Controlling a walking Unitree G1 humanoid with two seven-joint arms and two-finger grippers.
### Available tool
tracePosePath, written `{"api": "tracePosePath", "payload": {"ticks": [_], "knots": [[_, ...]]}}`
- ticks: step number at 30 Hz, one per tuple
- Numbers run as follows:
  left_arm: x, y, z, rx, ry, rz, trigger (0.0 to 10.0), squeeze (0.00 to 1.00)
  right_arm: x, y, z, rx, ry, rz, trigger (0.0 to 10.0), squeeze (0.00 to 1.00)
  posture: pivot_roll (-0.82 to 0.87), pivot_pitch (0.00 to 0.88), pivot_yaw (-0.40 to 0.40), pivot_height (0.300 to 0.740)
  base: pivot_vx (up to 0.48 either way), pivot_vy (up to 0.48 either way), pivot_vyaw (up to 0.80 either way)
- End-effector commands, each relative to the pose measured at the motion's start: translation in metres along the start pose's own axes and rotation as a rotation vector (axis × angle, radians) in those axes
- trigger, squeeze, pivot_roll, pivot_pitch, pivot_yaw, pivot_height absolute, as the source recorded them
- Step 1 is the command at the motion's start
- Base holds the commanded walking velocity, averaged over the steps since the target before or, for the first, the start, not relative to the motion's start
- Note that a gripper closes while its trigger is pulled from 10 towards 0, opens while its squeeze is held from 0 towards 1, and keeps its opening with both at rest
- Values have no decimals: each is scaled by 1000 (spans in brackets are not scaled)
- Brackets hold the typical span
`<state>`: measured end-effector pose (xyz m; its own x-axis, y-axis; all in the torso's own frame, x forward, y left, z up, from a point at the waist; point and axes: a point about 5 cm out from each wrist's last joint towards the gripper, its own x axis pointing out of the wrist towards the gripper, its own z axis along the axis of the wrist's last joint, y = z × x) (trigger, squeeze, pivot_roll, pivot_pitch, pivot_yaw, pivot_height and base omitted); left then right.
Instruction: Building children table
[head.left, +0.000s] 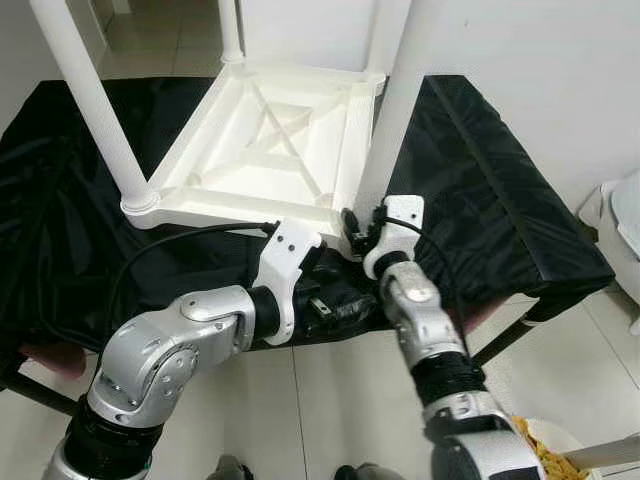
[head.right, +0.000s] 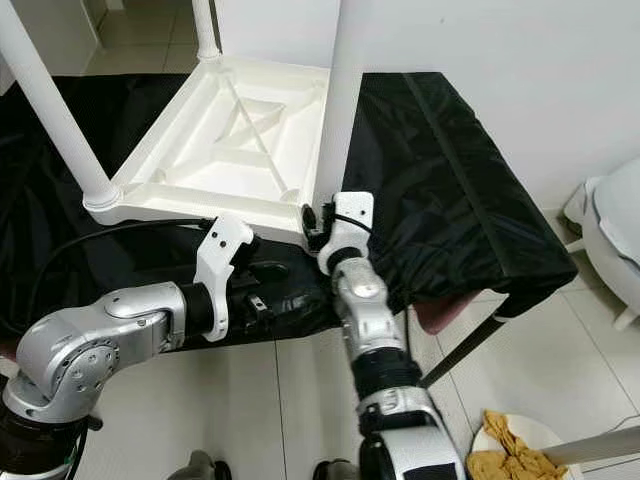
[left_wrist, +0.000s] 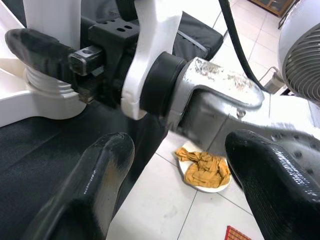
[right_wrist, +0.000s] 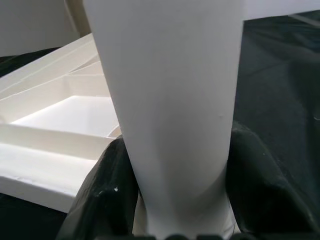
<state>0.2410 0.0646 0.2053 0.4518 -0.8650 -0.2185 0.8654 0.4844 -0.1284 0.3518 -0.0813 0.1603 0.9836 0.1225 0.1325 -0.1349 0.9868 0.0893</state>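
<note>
We've got the white children's table (head.left: 255, 150) upside down on the black-draped bench (head.left: 500, 200), our right gripper (right_wrist: 175, 200) pinching its near-right leg (head.left: 400, 110) at the base, our left gripper (left_wrist: 175, 200) spread wide just beside it.
</note>
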Motion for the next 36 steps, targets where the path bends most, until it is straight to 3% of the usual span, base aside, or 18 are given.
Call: {"api": "tracePosePath", "payload": {"ticks": [1,10,11,13,14,15,18,19,27,28,30,32,36], "knots": [[0,-5,-2,3,13,-26,10000,0,-3,4,-4,90,23,-55,0,0,-7,105,-5,740,0,0,0],[-1,-6,-3,2,13,-20,10000,0,-9,1,0,62,49,-113,0,0,8,96,-20,740,0,0,0],[-1,-6,-3,2,13,-18,10000,0,-10,0,-1,58,61,-125,2000,0,8,95,-20,740,0,0,0],[-1,-6,-3,2,13,-18,10000,0,-10,0,-1,58,61,-125,2000,0,8,95,-20,740,0,0,0],[-2,-5,-3,2,12,-17,10000,0,-10,-3,-2,40,75,-154,10000,0,9,92,-19,740,0,0,0],[-2,-5,-3,4,13,-18,10000,0,-9,-4,-2,32,73,-158,10000,620,9,91,-18,740,0,0,0],[-2,-5,-3,4,13,-18,10000,0,-9,-5,-2,29,71,-158,10000,620,9,90,-18,740,0,0,0],[-2,-5,-3,6,14,-19,10000,0,-10,-7,-2,34,64,-153,10000,1000,9,90,-16,740,0,0,0],[-2,-5,-3,6,15,-23,10000,0,-14,-18,3,63,37,-57,10000,1000,4,91,-16,740,0,0,0],[-1,-5,-2,6,14,-23,10000,0,-14,-20,3,54,33,-5,10000,0,3,92,-17,740,0,0,0],[-1,-5,-2,6,13,-24,10000,0,-13,-27,5,40,29,92,10000,0,1,91,-16,740,0,0,0],[-1,-5,-2,6,13,-24,10000,0,-13,-27,5,40,29,92,10000,0,1,91,-16,740,0,0,0],[-1,-5,-2,7,12,-25,10000,0,-7,-49,10,-39,30,196,10000,0,-1,90,-16,740,0,0,0]]}}
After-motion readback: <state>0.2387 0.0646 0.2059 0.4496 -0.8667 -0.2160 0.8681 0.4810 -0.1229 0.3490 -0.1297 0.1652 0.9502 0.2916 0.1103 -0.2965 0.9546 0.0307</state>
